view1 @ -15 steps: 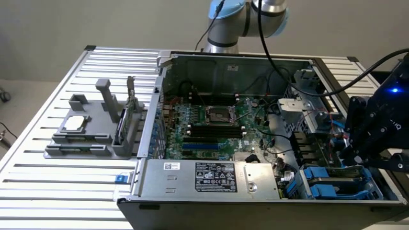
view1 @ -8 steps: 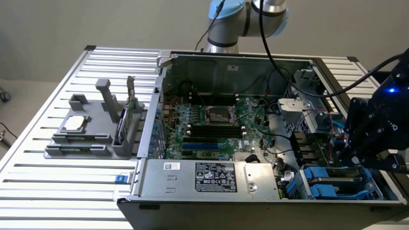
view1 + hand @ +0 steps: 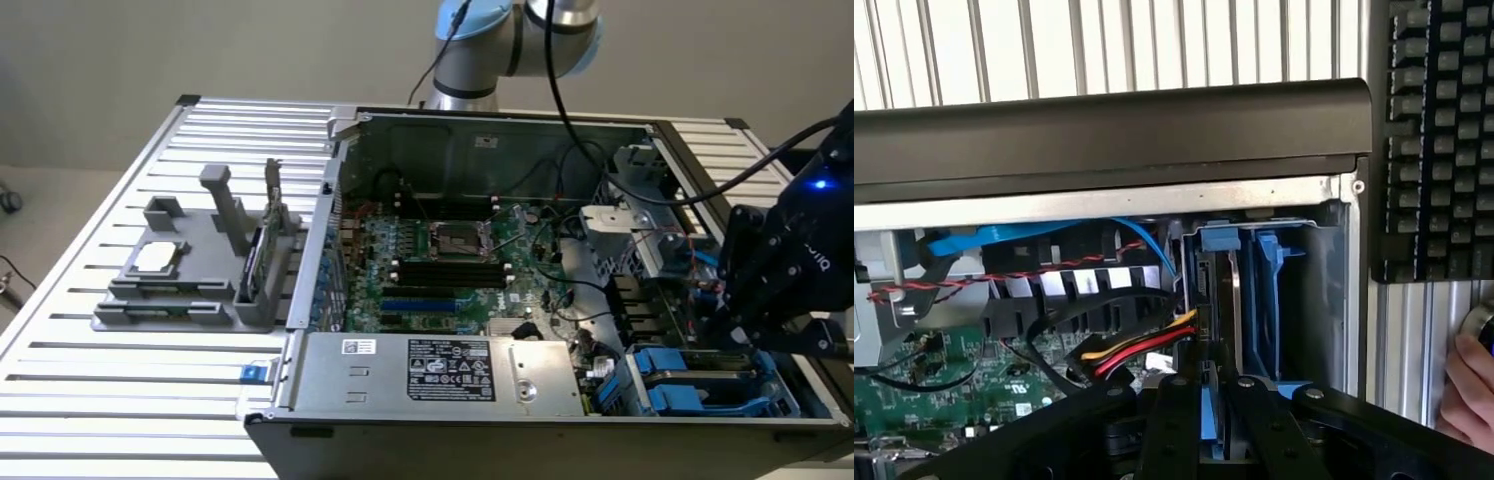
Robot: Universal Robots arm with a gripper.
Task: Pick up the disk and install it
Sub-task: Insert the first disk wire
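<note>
tool (image 3: 1206, 425) — clamped on disk (image 3: 1208, 415) | disk mostly hidden — drive bay (image 3: 1294, 300)

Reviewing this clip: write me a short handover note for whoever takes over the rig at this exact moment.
Gripper: closed on the disk, holding it edge-on by its blue frame over the drive bay.
Disk: down inside the computer case, at the blue drive cages in the corner at the exterior view's right.
Holder on the table beside the case has a small square chip in it.
A person's hand is at the table edge by a keyboard.
Done: disk picked up and brought to the bay.
Left: it is not released; whether it is fully seated cannot be told.
</note>
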